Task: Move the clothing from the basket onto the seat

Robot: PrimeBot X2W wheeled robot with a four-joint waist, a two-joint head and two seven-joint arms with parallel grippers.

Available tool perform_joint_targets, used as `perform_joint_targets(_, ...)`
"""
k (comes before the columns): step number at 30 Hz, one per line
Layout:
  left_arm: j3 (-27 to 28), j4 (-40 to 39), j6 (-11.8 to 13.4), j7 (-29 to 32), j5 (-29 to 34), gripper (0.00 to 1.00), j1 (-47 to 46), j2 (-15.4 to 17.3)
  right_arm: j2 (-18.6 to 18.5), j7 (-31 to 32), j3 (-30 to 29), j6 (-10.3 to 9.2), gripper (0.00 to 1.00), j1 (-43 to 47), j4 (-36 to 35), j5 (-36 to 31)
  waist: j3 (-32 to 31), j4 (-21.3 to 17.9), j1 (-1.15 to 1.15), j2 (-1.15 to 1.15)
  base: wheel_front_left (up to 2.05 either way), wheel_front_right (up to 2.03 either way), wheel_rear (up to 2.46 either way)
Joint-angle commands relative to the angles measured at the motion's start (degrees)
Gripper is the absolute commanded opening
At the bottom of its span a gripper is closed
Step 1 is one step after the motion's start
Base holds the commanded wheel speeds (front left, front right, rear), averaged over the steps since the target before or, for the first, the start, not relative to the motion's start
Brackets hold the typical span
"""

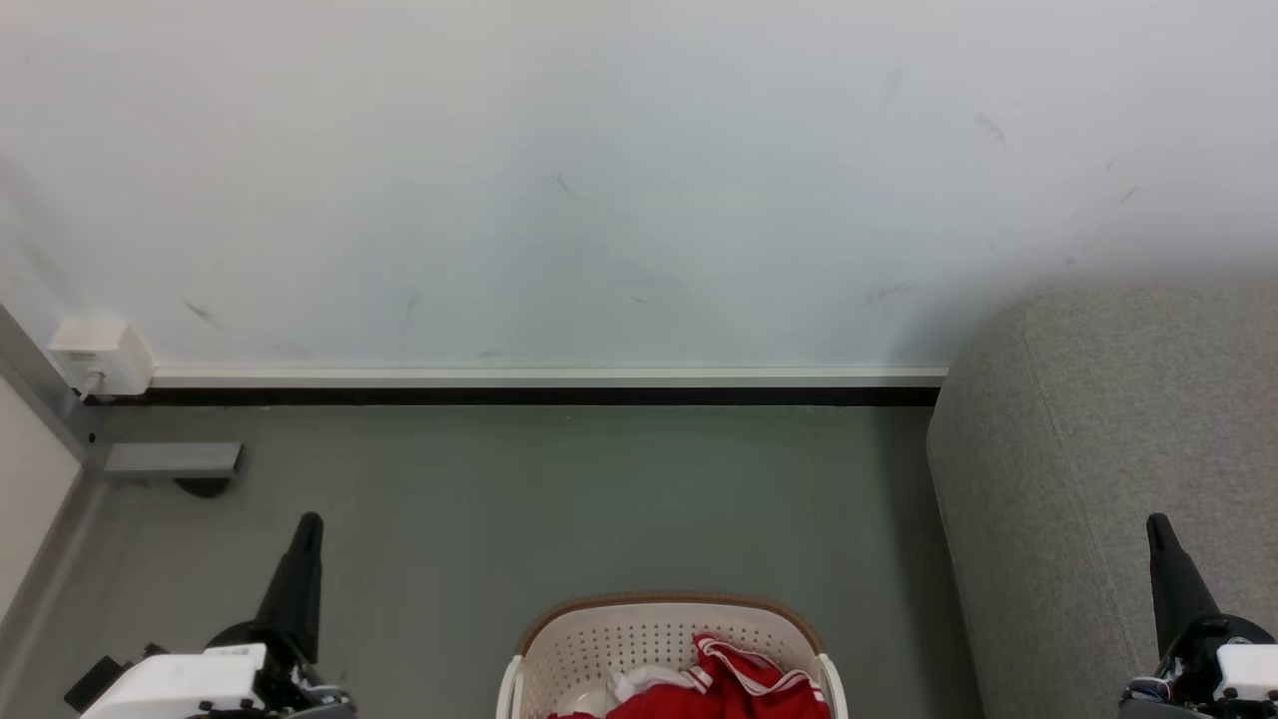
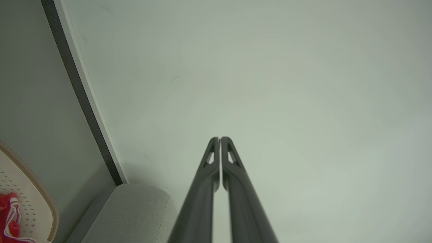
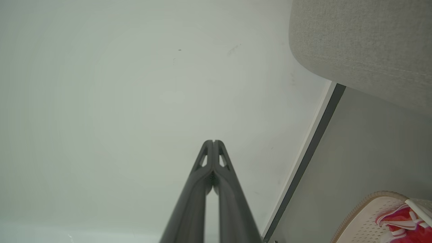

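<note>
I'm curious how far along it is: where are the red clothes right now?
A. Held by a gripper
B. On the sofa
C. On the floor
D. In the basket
D: the head view shows the clothing lying inside the basket.

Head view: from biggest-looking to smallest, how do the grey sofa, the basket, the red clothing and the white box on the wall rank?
1. sofa
2. basket, cut off by the picture's bottom edge
3. red clothing, also cut off
4. white wall box, farther away, so its true size is unsure
</note>
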Motion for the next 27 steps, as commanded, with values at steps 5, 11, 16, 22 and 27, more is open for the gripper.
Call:
perform_joint_targets(5, 0.1, -0.1, -0.4, 0.1, -0.8, 0.00, -0.2, 0.4, -0.5, -0.2, -0.1, -0.13, 0.00, -0.8, -0.1, 0.5, 0.0, 0.0, 0.00, 0.00, 0.00, 0.00, 0.00)
perform_joint_targets(11, 0.1, -0.1, -0.4, 0.1, -0.8, 0.00, -0.2, 0.4, -0.5, -0.2, -0.1, -0.13, 0.00, -0.8, -0.1, 0.5, 0.0, 0.0, 0.00, 0.00, 0.00, 0.00, 0.00)
perform_joint_targets(16, 0.1, -0.1, -0.4, 0.1, -0.8, 0.00, -0.2, 0.4, -0.5, -0.2, -0.1, -0.13, 0.00, -0.8, -0.1, 0.5, 0.0, 0.0, 0.00, 0.00, 0.00, 0.00, 0.00)
perform_joint_targets(22, 0.1, -0.1, -0.4, 0.1, -0.8, 0.00, -0.2, 0.4, -0.5, -0.2, -0.1, -0.13, 0.00, -0.8, -0.1, 0.5, 0.0, 0.0, 0.00, 0.00, 0.00, 0.00, 0.00)
perform_joint_targets(27, 0.1, -0.1, -0.4, 0.1, -0.8, 0.00, -0.2, 0.4, -0.5, -0.2, -0.1, -0.13, 0.00, -0.8, -0.1, 0.5, 0.0, 0.0, 0.00, 0.00, 0.00, 0.00, 0.00)
